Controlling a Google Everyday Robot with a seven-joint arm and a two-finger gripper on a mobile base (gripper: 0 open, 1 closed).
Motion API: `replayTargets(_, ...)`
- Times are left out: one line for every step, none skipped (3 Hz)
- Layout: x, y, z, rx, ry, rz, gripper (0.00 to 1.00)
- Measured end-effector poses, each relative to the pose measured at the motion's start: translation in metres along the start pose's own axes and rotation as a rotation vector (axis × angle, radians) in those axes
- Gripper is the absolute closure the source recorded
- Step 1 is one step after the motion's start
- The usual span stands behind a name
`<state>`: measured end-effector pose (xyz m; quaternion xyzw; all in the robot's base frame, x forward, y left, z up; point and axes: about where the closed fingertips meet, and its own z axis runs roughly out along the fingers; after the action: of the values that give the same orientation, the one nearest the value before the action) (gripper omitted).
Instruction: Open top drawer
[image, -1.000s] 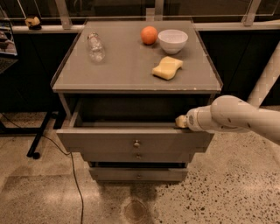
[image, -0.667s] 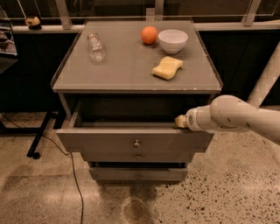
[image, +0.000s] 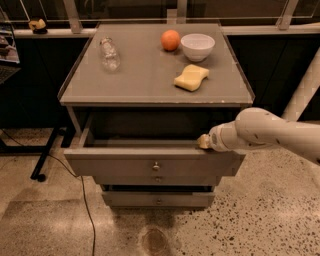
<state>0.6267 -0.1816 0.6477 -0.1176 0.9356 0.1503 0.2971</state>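
Top drawer (image: 120, 165) of three pulled out mid-frame, gripper (image: 204, 141) at its front rim, right of centre, grip cannot be told, one orange (image: 170, 40), one white bowl (image: 197, 46), one yellow sponge (image: 191, 77), one clear bottle (image: 109, 52) above

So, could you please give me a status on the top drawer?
Gripper on the top drawer, upper front edge, right side. Drawer pulled out, interior showing. Nothing visible in its path.
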Motion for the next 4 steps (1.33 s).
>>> replayTargets(0.011, 0.004, -0.01, 0.018, 0.032, 0.017, 1.0)
replayTargets(0.024, 0.004, -0.024, 0.037, 0.056, 0.041, 1.0)
replayTargets(0.04, 0.003, -0.033, 0.046, 0.082, 0.088, 1.0)
replayTargets(0.056, 0.001, -0.033, 0.039, 0.105, 0.138, 1.0)
